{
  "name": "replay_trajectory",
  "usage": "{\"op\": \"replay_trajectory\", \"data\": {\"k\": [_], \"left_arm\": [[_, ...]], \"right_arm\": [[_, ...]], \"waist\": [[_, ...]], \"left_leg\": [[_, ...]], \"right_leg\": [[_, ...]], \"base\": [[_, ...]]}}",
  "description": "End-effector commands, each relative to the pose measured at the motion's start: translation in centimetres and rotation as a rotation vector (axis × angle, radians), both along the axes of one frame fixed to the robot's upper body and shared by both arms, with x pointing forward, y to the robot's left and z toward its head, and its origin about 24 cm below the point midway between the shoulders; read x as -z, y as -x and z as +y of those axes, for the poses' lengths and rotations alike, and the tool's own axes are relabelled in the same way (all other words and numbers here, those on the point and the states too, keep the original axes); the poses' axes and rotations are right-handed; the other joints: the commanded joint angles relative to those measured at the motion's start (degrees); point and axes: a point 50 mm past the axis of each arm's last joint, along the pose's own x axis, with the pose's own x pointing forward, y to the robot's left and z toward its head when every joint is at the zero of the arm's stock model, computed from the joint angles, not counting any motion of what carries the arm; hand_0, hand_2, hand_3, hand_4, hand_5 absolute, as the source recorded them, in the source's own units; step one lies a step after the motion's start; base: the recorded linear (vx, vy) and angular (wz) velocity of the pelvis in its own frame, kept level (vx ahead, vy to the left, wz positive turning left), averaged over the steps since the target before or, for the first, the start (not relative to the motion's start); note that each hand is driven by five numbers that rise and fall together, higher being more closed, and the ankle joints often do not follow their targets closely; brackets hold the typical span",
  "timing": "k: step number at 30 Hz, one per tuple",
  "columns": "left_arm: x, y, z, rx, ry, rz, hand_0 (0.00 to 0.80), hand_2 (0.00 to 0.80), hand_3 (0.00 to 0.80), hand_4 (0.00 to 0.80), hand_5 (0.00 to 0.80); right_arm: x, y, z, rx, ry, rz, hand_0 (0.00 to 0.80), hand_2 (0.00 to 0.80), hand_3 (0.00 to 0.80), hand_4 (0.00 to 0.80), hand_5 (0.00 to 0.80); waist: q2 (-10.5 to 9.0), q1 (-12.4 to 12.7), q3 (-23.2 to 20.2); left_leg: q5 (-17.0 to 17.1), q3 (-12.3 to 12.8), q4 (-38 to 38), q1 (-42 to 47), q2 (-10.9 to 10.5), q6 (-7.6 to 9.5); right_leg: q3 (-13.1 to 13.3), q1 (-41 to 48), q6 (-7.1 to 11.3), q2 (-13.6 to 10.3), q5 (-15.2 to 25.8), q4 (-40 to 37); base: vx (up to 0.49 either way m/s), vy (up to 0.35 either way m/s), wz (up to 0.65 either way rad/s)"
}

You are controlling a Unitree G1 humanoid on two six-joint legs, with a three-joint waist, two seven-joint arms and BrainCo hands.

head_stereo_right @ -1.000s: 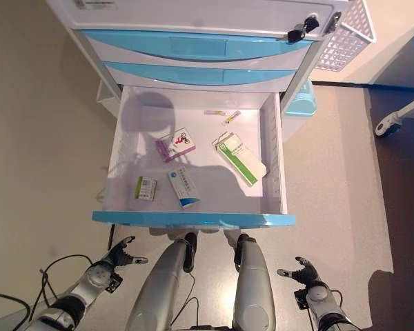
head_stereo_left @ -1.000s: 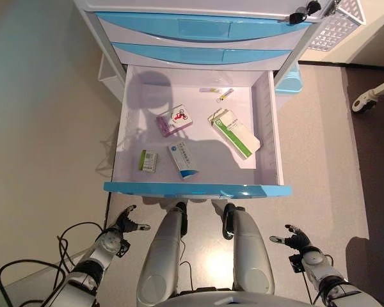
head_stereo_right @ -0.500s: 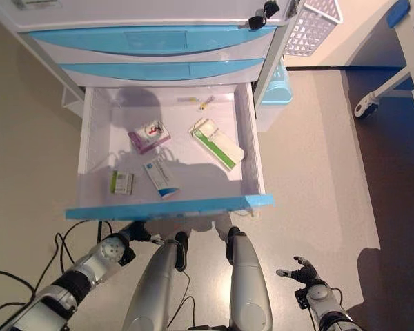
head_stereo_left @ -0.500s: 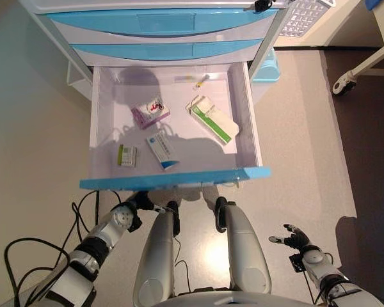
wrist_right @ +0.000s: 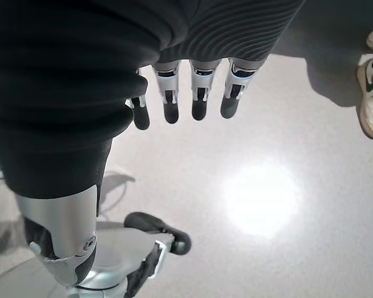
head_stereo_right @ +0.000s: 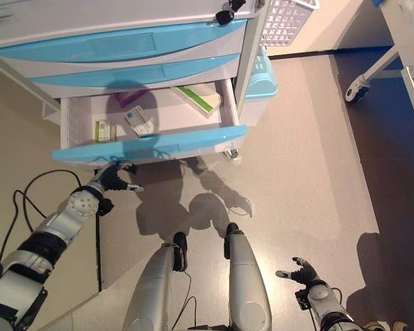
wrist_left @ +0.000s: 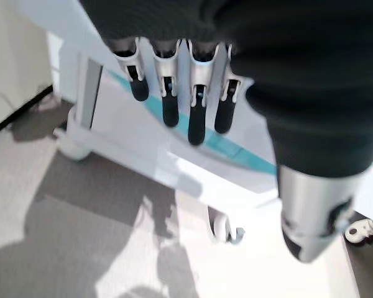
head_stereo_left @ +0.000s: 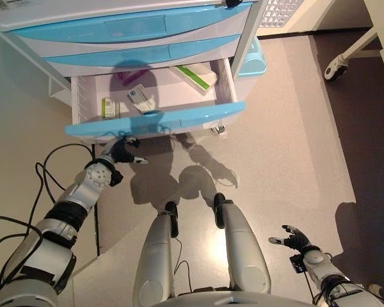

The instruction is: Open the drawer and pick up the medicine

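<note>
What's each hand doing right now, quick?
Left hand: open, empty, just below the open drawer front.
Right hand: open, empty, low over the floor.

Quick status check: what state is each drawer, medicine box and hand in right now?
Third drawer from the top: open, boxes inside.
Upper drawers: closed.
Green-striped box: lying in the drawer.
Blue-white box: lying in the drawer.
Left hand: open, below the drawer front.
Right hand: open, idle.

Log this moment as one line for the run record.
drawer: open, boxes inside | left hand: open, just below drawer front | right hand: open, idle low at side | medicine: not picked up
</note>
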Motion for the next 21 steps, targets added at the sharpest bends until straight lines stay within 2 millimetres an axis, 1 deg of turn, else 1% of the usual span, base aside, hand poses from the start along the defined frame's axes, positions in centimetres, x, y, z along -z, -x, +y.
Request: {"op": "replay_trajectory", "data": {"k": [1, 2, 4, 5, 7, 11, 12, 14, 16, 18, 21], "left_arm": [[-4.8, -0.8, 4.5, -0.195, -0.014, -0.168, 0.0, 0.0, 0.0, 0.0, 0.0], [-4.8, -0.8, 4.5, -0.195, -0.014, -0.169, 0.0, 0.0, 0.0, 0.0, 0.0], [-6.6, -0.7, 6.4, -0.276, -0.031, -0.215, 0.0, 0.0, 0.0, 0.0, 0.0], [-7.1, -0.6, 7.1, -0.303, -0.028, -0.225, 0.0, 0.0, 0.0, 0.0, 0.0], [-8.5, -0.4, 8.2, -0.359, -0.009, -0.279, 0.0, 0.0, 0.0, 0.0, 0.0], [-11.5, -0.1, 9.6, -0.423, -0.04, -0.379, 0.0, 0.0, 0.0, 0.0, 0.0], [-12.0, 0.1, 9.9, -0.437, -0.041, -0.403, 0.0, 0.0, 0.0, 0.0, 0.0], [-13.5, 0.2, 9.9, -0.451, -0.051, -0.489, 0.0, 0.0, 0.0, 0.0, 0.0], [-13.8, 0.3, 10.1, -0.467, -0.054, -0.513, 0.0, 0.0, 0.0, 0.0, 0.0], [-14.1, 0.8, 10.7, -0.524, -0.016, -0.574, 0.0, 0.0, 0.0, 0.0, 0.0], [-14.6, 0.8, 10.7, -0.549, -0.017, -0.611, 0.0, 0.0, 0.0, 0.0, 0.0]], "right_arm": [[0.4, 2.1, -1.3, -0.037, 0.058, 0.078, 0.0, 0.0, 0.0, 0.0, 0.0], [0.4, 2.1, -1.3, -0.036, 0.057, 0.078, 0.0, 0.0, 0.0, 0.0, 0.0], [0.3, 1.6, -1.0, -0.047, 0.051, 0.067, 0.0, 0.0, 0.0, 0.0, 0.0], [0.4, 1.5, -0.9, -0.054, 0.048, 0.066, 0.0, 0.0, 0.0, 0.0, 0.0], [0.4, 1.4, -0.7, -0.061, 0.043, 0.065, 0.0, 0.0, 0.0, 0.0, 0.0], [0.6, 1.5, -0.3, -0.064, 0.03, 0.07, 0.0, 0.0, 0.0, 0.0, 0.0], [0.7, 1.6, -0.2, -0.065, 0.026, 0.071, 0.0, 0.0, 0.0, 0.0, 0.0], [0.9, 1.8, 0.1, -0.069, 0.018, 0.075, 0.0, 0.0, 0.0, 0.0, 0.0], [0.9, 1.8, 0.3, -0.072, 0.016, 0.071, 0.0, 0.0, 0.0, 0.0, 0.0], [1.2, 2.2, 0.8, -0.076, 0.009, 0.08, 0.0, 0.0, 0.0, 0.0, 0.0], [1.4, 2.4, 1.0, -0.083, 0.01, 0.087, 0.0, 0.0, 0.0, 0.0, 0.0]], "waist": [[0.13, -0.7, -4.0], [0.11, -0.7, -4.0], [-0.51, -1.0, -3.9], [-0.86, -1.1, -3.8], [-1.35, -1.3, -3.8], [-1.99, -1.9, -4.0], [-2.12, -1.9, -4.1], [-2.24, -1.9, -4.3], [-2.36, -1.9, -4.4], [-2.58, -1.9, -4.7], [-2.71, -1.9, -5.0]], "left_leg": [[1.6, 2.7, -2.1, -0.8, 0.3, 3.01], [1.6, 2.8, -2.1, -0.8, 0.3, 3.02], [1.0, 3.7, -1.4, -0.8, 0.9, 3.43], [0.7, 4.1, -1.0, -0.9, 1.1, 3.56], [0.3, 4.8, -0.6, -0.9, 1.5, 3.69], [-0.6, 5.6, 0.3, -1.4, 1.7, 3.99], [-0.7, 5.9, 0.5, -1.6, 1.8, 4.08], [-1.0, 6.0, 0.5, -1.6, 1.8, 4.11], [-1.0, 6.1, 0.6, -1.6, 1.9, 4.12], [-1.2, 6.2, 0.5, -1.7, 1.8, 4.11], [-1.4, 6.3, 0.4, -1.7, 1.7, 4.05]], "right_leg": [[2.8, -0.3, 2.72, 0.4, 9.1, -10.2], [2.8, -0.3, 2.72, 0.4, 9.1, -10.2], [3.9, -0.6, 3.02, 1.0, 9.3, -10.4], [4.4, -0.7, 3.1, 1.3, 9.4, -10.3], [5.1, -0.8, 3.25, 1.6, 9.4, -10.5], [6.2, -1.4, 3.54, 1.9, 9.5, -10.4], [6.4, -1.7, 3.52, 2.0, 9.5, -10.3], [6.8, -1.9, 3.73, 2.1, 9.5, -10.4], [6.9, -1.9, 3.79, 2.1, 9.6, -10.6], [7.2, -2.0, 3.93, 2.0, 9.7, -10.7], [7.3, -2.1, 3.96, 1.9, 9.7, -10.8]], "base": [[0.016, 0.041, -0.22], [0.017, 0.039, -0.31], [0.018, 0.036, -0.36], [0.028, 0.041, -0.37], [0.031, 0.036, -0.43], [0.023, 0.035, -0.15], [0.019, 0.038, -0.07], [0.023, 0.033, -0.1], [0.016, 0.018, -0.05], [0.012, 0.017, -0.01], [0.0, 0.0, 0.0]]}}
